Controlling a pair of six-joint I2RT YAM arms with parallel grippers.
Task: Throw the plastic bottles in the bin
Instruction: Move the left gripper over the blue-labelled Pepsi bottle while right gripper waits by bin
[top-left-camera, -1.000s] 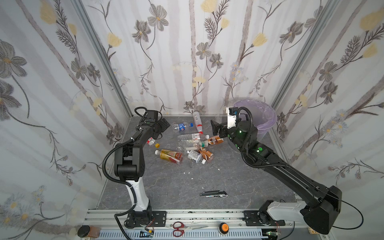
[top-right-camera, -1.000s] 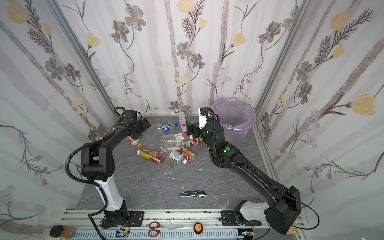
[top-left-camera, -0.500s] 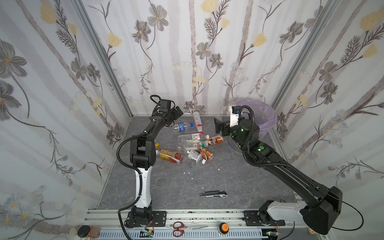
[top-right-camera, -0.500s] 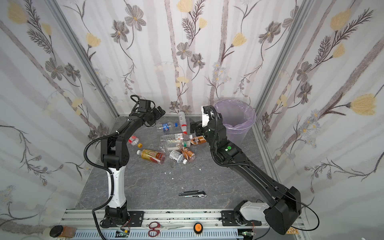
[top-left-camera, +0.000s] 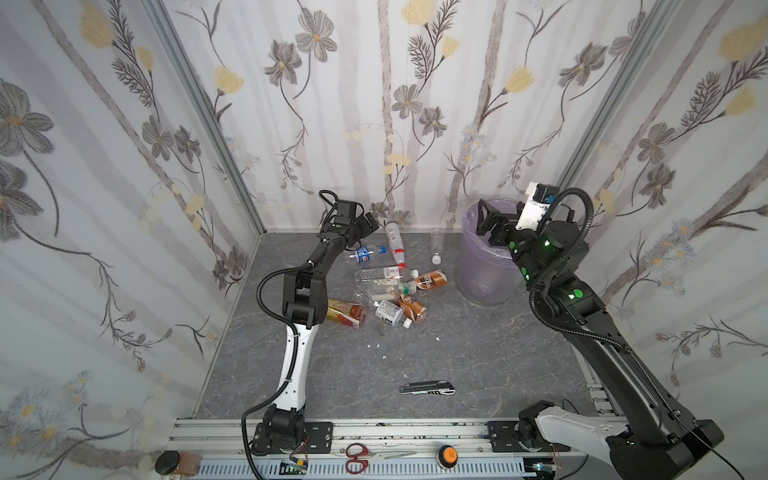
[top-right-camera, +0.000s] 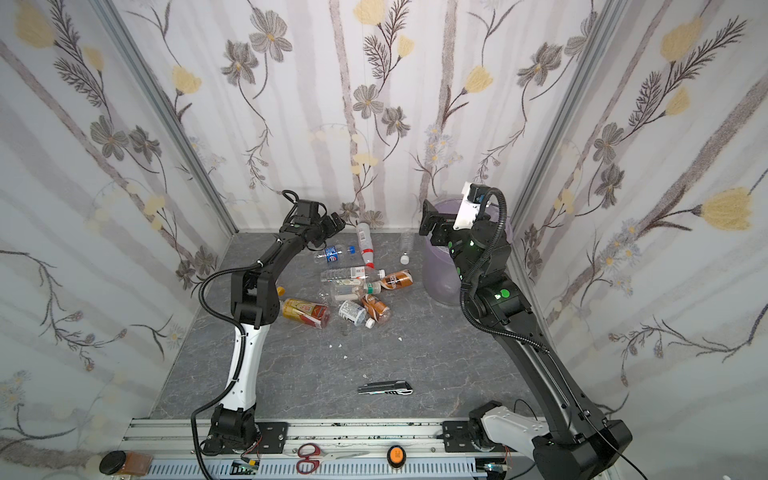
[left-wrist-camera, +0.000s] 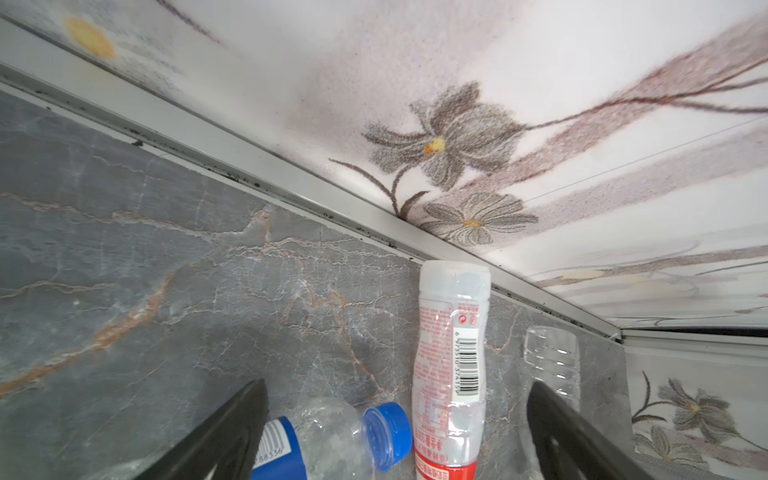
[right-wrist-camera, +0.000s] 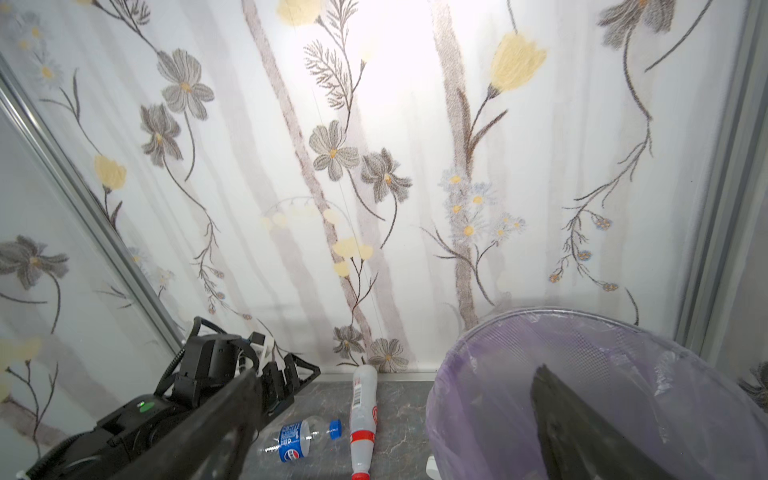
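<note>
Robot test cell, lab-type, not home. Flowered wallpaper (top-left-camera: 386, 104) only skin on flat panels held by bare metal post (top-left-camera: 208, 120). Marble-look tabletop (top-left-camera: 478, 361) ends at slotted aluminium rail (top-left-camera: 415, 428); left arm (top-left-camera: 297, 353) and right arm (top-left-camera: 615, 361) bolted there (black cable (top-left-camera: 258, 297) looping free). Scissors (top-left-camera: 358, 456), orange knob (top-left-camera: 446, 454) parked below rail.

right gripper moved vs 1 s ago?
Yes. The right gripper has swung right, away from the plastic bottles on the table. It is now open and empty at the rim of the bin.
</note>
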